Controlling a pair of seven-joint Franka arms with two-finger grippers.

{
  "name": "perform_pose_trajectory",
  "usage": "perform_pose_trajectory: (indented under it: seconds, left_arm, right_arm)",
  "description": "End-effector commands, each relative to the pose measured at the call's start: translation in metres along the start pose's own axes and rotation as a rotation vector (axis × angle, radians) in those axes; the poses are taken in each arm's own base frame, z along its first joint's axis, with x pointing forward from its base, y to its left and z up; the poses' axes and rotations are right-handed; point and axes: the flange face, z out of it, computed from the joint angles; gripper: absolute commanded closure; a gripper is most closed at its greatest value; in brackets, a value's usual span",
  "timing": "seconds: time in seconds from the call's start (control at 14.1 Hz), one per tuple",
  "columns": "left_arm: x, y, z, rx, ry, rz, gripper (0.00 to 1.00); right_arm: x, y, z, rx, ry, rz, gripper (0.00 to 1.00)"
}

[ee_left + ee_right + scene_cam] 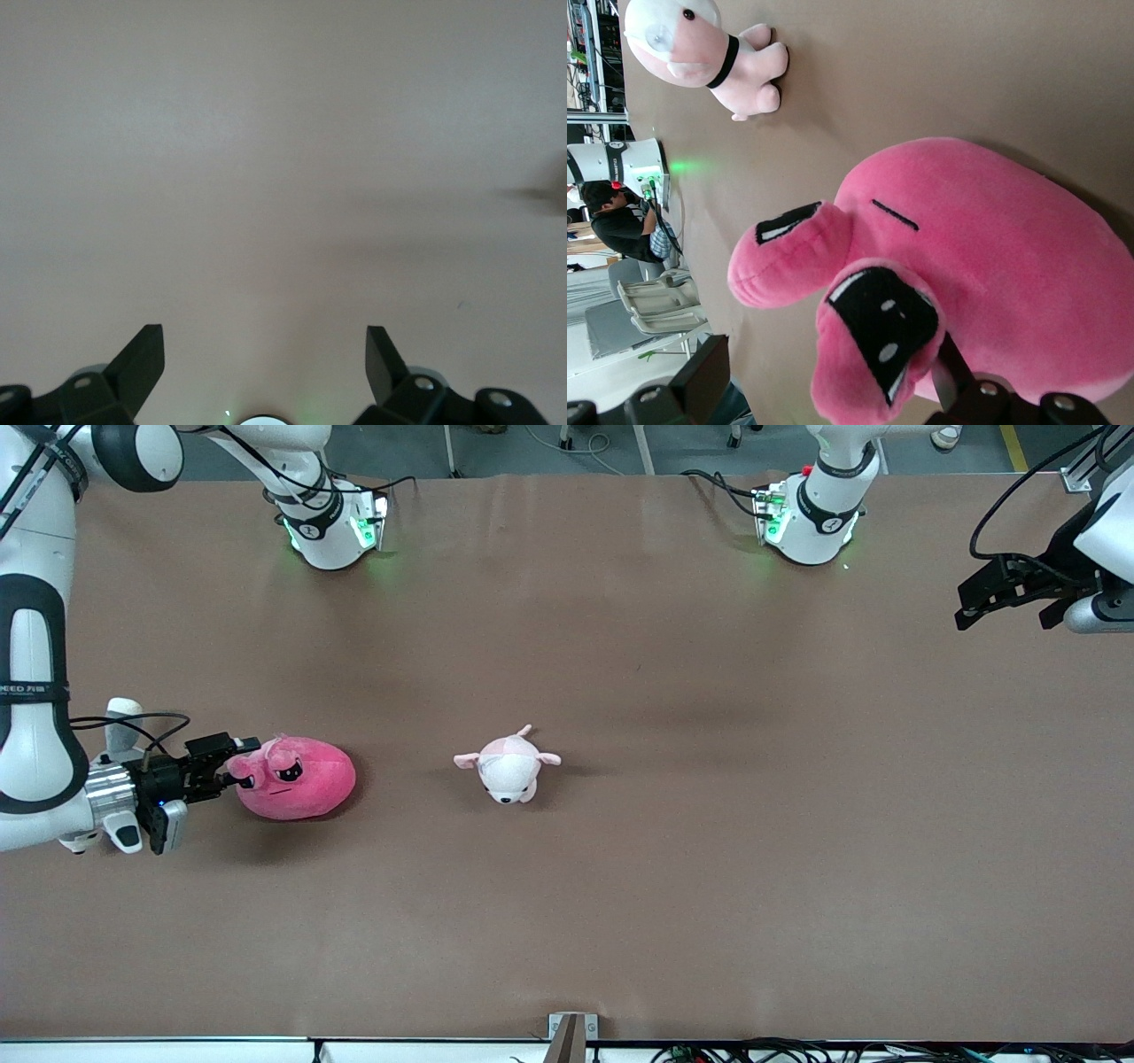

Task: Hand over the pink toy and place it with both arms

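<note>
Brown table point(620, 912) (pink toy point(297, 778) on it), right gripper point(232, 769) spread around it, left gripper point(1005, 598) apart, waiting

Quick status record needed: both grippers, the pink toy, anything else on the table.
right gripper: low at the pink toy, fingers on either side of its eye bump, not visibly clamped
left gripper: open, waiting up over bare table at the left arm's end
pink toy: resting on the table at the right arm's end
pale pink-and-white plush: mid-table, apart from the pink toy
handover: not yet started
</note>
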Motion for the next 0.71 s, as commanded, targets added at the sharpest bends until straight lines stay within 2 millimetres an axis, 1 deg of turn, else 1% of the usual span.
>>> perform_pose_trajectory:
  seconds: [0.0, 0.07, 0.14, 0.28, 0.43, 0.57, 0.64]
  left_arm:
    - [-0.001, 0.001, -0.003, -0.008, 0.009, -0.004, 0.00]
    - [-0.001, 0.001, -0.003, -0.008, 0.009, -0.004, 0.00]
    - [-0.001, 0.000, -0.002, -0.008, 0.006, -0.006, 0.00]
    - [-0.001, 0.000, -0.002, -0.008, 0.006, -0.006, 0.00]
    - [-0.001, 0.000, -0.001, -0.008, 0.006, -0.007, 0.00]
    - [-0.001, 0.000, -0.001, -0.008, 0.006, -0.007, 0.00]
    - [-0.001, 0.000, -0.001, -0.008, 0.006, -0.007, 0.00]
  right_arm:
    - [-0.011, -0.010, -0.021, -0.033, 0.001, 0.006, 0.00]
    - [-0.016, -0.017, -0.035, -0.065, -0.003, 0.002, 0.00]
    - [-0.016, -0.028, -0.047, -0.097, -0.011, -0.008, 0.00]
    - [-0.017, -0.058, -0.083, -0.169, -0.007, -0.028, 0.00]
    - [-0.019, -0.079, -0.108, -0.207, -0.011, -0.024, 0.00]
    - [-0.023, -0.090, -0.127, -0.250, -0.017, -0.026, 0.00]
    - [-0.027, -0.092, -0.131, -0.248, -0.014, -0.011, 0.00]
